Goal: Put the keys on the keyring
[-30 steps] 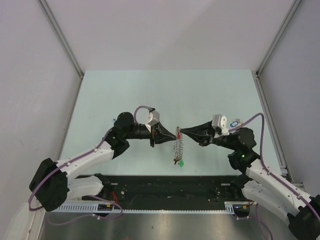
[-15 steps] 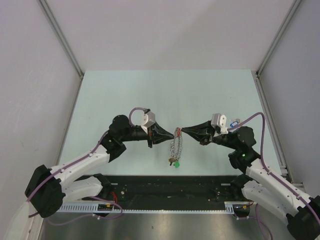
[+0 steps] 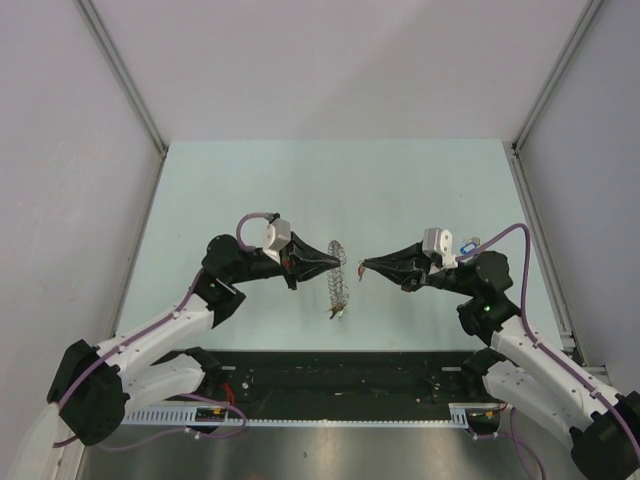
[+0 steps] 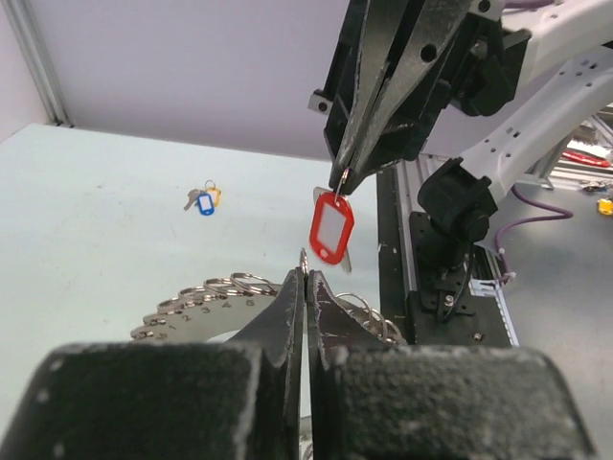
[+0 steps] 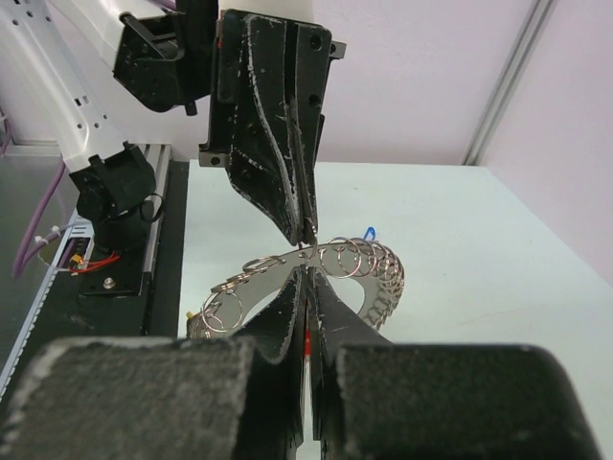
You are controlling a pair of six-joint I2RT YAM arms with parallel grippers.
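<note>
Counting one keyring (image 3: pixel 337 283), hanging from my left pincer (image 3: pixel 344 262), which is clamped on it, and four keys. My right pincer (image 3: pixel 363 267) is clamped on the red key (image 4: pixel 331 226), just beside the ring. The left wrist view alone shows the blue key (image 4: pixel 205 203) and yellow key (image 4: pixel 215 193) clearly, lying together on the pale green table (image 3: pixel 420 180) — the top view does not. Pale walls (image 3: pixel 330 70) stand around.
</note>
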